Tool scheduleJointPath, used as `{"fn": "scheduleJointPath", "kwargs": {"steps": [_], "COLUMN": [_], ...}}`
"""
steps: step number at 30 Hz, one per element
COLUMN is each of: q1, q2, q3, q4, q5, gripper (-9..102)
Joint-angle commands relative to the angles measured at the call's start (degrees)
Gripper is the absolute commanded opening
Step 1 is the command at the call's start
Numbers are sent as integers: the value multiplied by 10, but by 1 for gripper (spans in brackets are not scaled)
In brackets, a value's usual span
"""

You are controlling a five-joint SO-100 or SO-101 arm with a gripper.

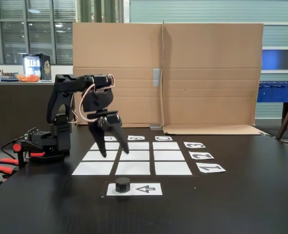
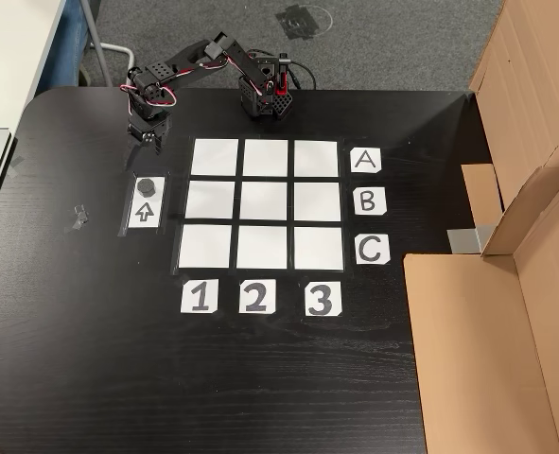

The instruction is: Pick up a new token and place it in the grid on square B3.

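While the token (image 1: 123, 185) sits on the arrow sheet (image 1: 146, 189), the end effector (image 1: 115, 148) hangs released and empty, fingers spread, near the grid (image 2: 268, 204) corner.

I'm looking into what seems an office or a shared lab space: big gridded windows (image 1: 31, 29) at the back, a dark counter (image 1: 17, 97) with clutter on it, a blue table-football table (image 1: 278, 91) off to the right in a fixed view, and grey carpet (image 2: 374, 43) beyond the black table (image 2: 90, 378) in a fixed view.
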Motion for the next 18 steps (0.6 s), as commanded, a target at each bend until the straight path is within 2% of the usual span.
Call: {"fn": "scheduleJointPath", "kwargs": {"steps": [1,11,18], "q1": [16,13,-10], "q2": [-9,-54,-128], "q3": [-37,-93,-186], "q4": [-3,4,54], "q5": [4,19,27], "gripper": [42,42,42]}}
